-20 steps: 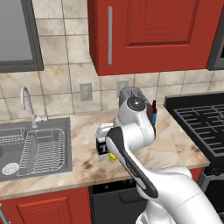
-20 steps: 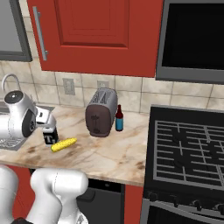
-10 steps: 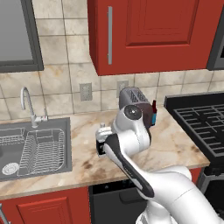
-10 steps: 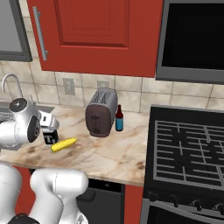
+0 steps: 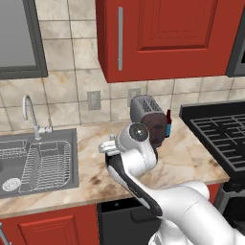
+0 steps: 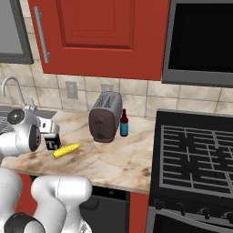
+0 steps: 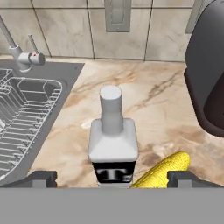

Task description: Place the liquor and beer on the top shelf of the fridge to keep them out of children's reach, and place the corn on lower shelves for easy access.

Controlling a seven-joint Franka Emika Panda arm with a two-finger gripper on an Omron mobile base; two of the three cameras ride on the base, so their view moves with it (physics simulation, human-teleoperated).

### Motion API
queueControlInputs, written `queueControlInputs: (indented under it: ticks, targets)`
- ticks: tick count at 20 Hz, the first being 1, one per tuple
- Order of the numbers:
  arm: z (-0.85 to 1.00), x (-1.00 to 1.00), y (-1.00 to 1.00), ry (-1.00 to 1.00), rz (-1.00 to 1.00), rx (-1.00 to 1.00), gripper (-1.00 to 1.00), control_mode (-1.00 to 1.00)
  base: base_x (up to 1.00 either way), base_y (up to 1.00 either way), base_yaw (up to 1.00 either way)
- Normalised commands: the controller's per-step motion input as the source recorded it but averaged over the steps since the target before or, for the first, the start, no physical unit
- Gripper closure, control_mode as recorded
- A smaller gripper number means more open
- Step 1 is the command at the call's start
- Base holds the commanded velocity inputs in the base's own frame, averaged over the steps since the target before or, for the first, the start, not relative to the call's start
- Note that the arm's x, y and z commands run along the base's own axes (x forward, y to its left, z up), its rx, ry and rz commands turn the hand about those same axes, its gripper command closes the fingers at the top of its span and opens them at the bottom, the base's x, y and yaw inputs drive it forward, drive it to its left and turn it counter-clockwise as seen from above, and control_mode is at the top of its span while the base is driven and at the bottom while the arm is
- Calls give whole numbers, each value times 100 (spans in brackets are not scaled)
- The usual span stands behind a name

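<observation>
The liquor [image 7: 112, 141], a pale bottle with a black T label, stands on the counter straight ahead in the hand view. My gripper [image 7: 113, 179] is open, with one fingertip on each side of the bottle and neither touching it. The yellow corn [image 7: 164, 169] lies just right of the bottle. In the right base view the liquor [image 6: 52, 144] and the corn [image 6: 66, 150] sit beside my gripper [image 6: 50, 136]. The dark beer [image 6: 124, 124] stands right of the toaster [image 6: 105, 117]; the beer [image 5: 168, 124] peeks out behind the toaster in the left base view. The fridge and its shelves are out of view.
A sink [image 5: 40, 165] with a wire rack and a faucet [image 5: 30, 114] lies to the left. The black stove [image 6: 195, 157] borders the counter on the right. Red cabinets [image 6: 100, 36] hang above. The toaster [image 7: 206, 74] stands close on the right of the hand view.
The arm has sunk a little and brought the hand closer to the liquor bottle. The jaws stayed open. The bottles and the corn have not moved.
</observation>
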Motion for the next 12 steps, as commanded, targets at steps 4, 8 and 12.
queueControlInputs:
  ticks: [4,8,12]
  targets:
    - [-7,21,11,-6,0,0,-100,-100,0,0,0]
    - [-14,27,0,-1,0,0,-100,-100,0,0,0]
    - [-16,26,0,0,0,0,-100,-100,0,0,0]
